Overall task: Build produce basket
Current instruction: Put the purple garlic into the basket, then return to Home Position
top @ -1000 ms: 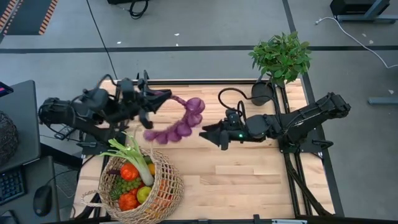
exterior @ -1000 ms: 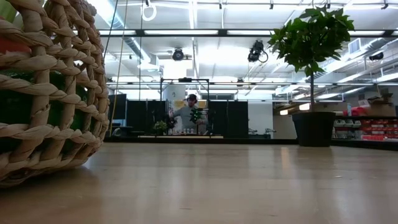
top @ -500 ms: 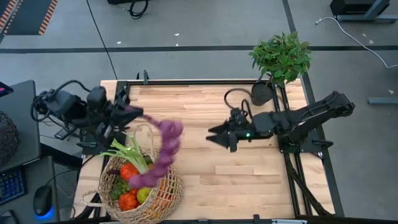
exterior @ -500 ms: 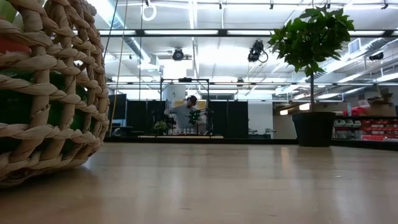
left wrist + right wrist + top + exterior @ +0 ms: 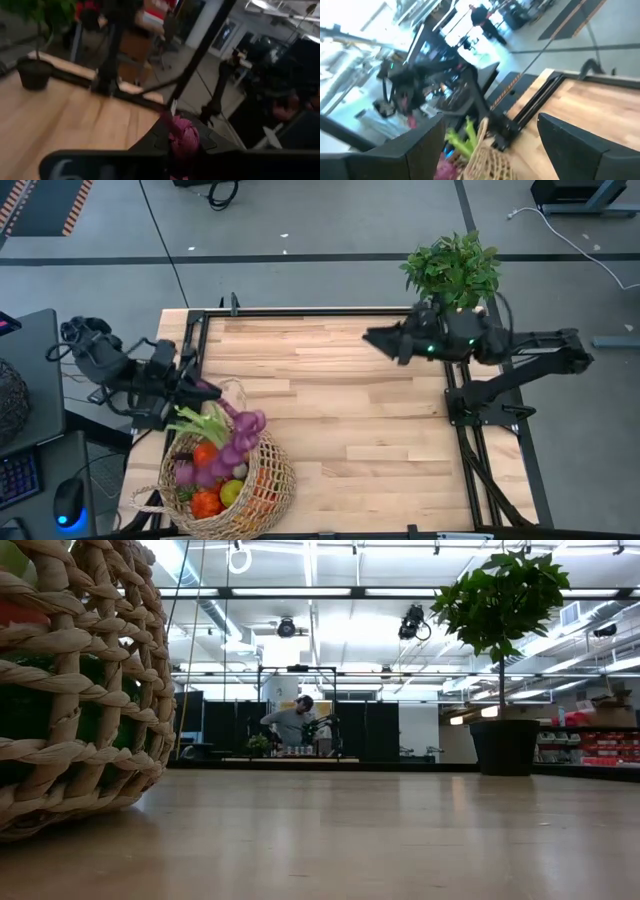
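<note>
The left gripper (image 5: 203, 388), fingers clamped on the string of purple onions (image 5: 232, 444), dangles them into the basket (image 5: 268, 492), apparently touching other produce (image 5: 207, 502). The right gripper (image 5: 372, 337) hovers spread above the table (image 5: 380, 440).

Leafy potted plant (image 5: 452, 270) at table's (image 5: 350, 410) far right corner; person (image 5: 293, 723) standing in room behind.

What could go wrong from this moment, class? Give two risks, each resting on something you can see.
1. The left gripper is shut on the string of purple onions, which drape over the basket beside its handle. They might catch on the handle or slide off the pile when let go.
2. The basket already looks full, with the leek sticking out over the rim, so added produce could roll out onto the table.
</note>
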You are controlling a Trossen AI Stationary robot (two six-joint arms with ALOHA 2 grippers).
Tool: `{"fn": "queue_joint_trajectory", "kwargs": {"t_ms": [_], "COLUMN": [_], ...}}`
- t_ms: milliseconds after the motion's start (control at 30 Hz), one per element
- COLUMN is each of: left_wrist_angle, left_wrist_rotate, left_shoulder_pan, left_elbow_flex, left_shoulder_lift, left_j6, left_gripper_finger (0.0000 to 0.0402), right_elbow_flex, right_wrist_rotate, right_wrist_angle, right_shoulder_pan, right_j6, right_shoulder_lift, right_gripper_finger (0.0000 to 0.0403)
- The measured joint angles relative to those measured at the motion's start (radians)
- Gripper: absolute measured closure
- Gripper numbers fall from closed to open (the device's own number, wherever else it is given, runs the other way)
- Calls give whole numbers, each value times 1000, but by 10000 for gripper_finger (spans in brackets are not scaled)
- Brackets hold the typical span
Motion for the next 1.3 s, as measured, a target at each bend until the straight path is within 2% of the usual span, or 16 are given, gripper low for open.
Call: {"fn": "queue_joint_trajectory", "kwargs": {"t_ms": [200,367,600,767,900,967,1100,1300], "left_wrist_angle": [-168,-200,-300,-412,-497,-558,-529,-434], "left_wrist_rotate": [5,127,185,156,62,35,68,170], "left_shoulder_pan": [-84,-160,-271,-288,-282,-261,-223,-221], "left_elbow_flex": [0,-1,-1,-1,-1,-1,-1,-2], "left_shoulder_lift": [2,-6,-1,6,35,52,106,173], "left_j6": [-125,-259,-431,-494,-465,-551,-595,-594], "left_gripper_finger": [363,367,373,351,339,331,290,183], "right_elbow_flex": [0,0,0,0,0,0,0,0], "right_wrist_rotate": [0,-4,-66,-129,-134,-125,-93,-49], "right_wrist_angle": [-59,-87,-122,-115,-109,-109,-130,-206], "right_shoulder_pan": [-69,-78,-78,-43,30,70,152,225], "right_j6": [20,64,67,124,110,99,79,109], "right_shoulder_lift": [-65,-77,-67,-63,-52,-38,-3,61], "right_gripper_finger": [85,85,85,85,85,85,85,85]}}
